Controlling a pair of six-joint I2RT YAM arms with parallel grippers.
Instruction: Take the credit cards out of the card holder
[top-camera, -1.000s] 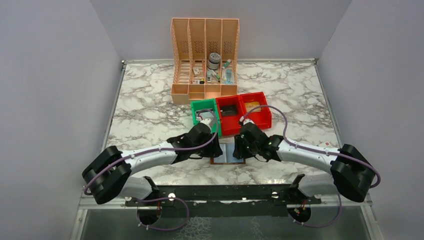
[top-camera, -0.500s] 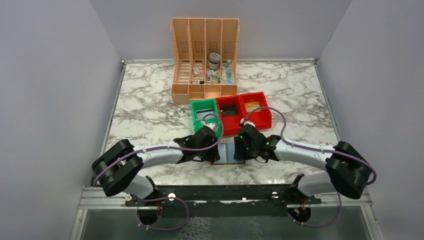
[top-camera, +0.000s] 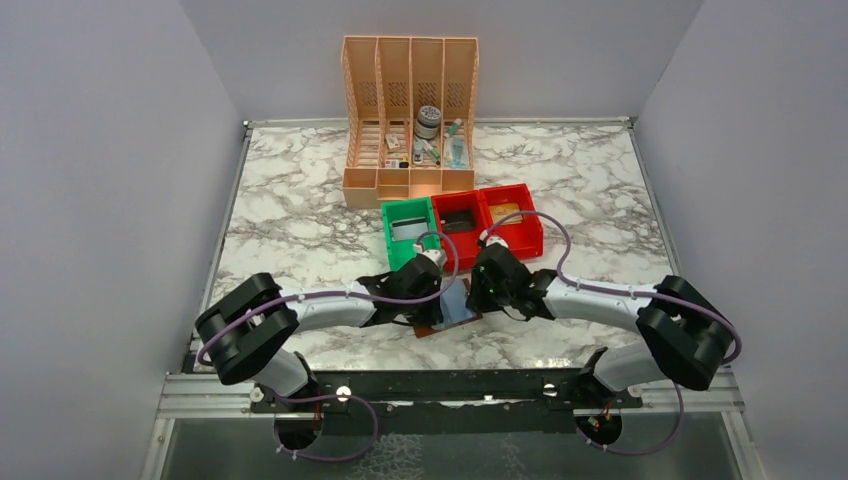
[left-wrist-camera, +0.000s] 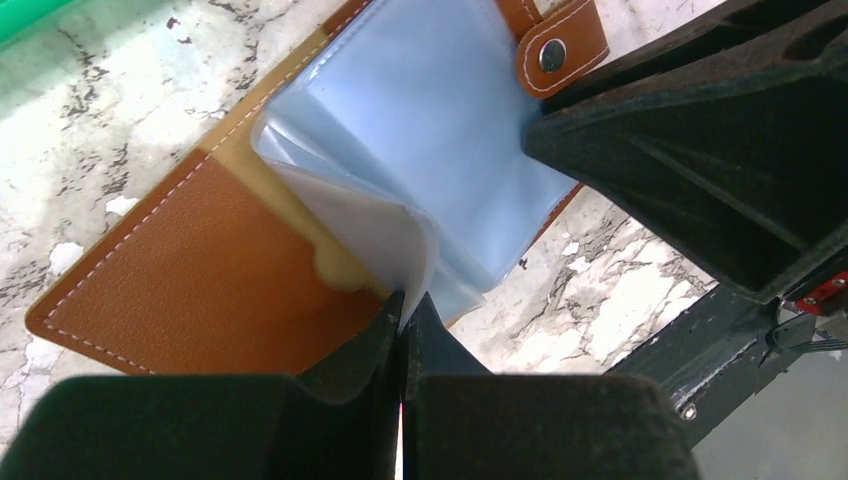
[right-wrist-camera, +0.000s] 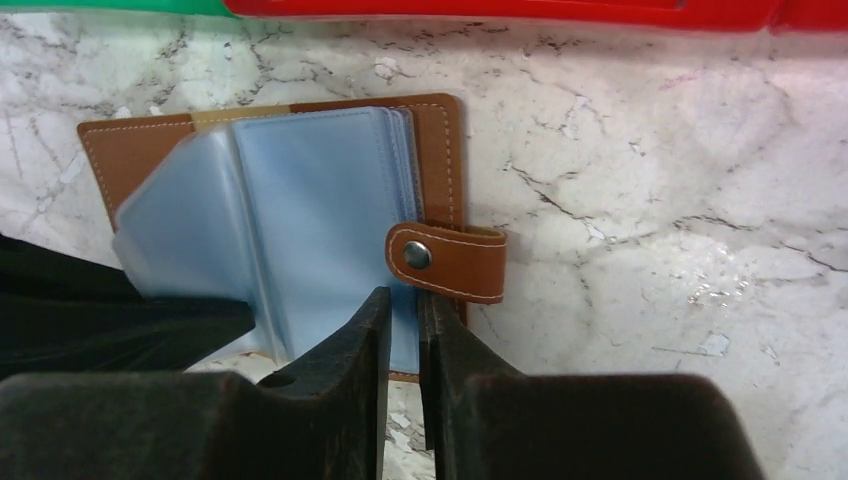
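One open card holder (left-wrist-camera: 190, 270): left hand (left-wrist-camera: 403, 305) pinches a clear sleeve (left-wrist-camera: 350, 220), right hand (right-wrist-camera: 402, 300) nearly closed on its edge.

Marble table (top-camera: 300, 215), walled on three sides.
- Peach file organiser (top-camera: 410, 110): four slots, at 12 o'clock, small items inside.
- Green bin (top-camera: 389, 235), two red bins (top-camera: 459, 250) (top-camera: 524, 243): in a row at the organiser's 6 o'clock.
- Card holder (top-camera: 457, 303): brown, open, pale blue inside, askew, at 6 o'clock of the bins.
- Left gripper (top-camera: 428, 272): at the holder's 10 o'clock.
- Right gripper (top-camera: 488, 280): at its 2 o'clock.

Left jaws are shut, right jaws nearly closed.
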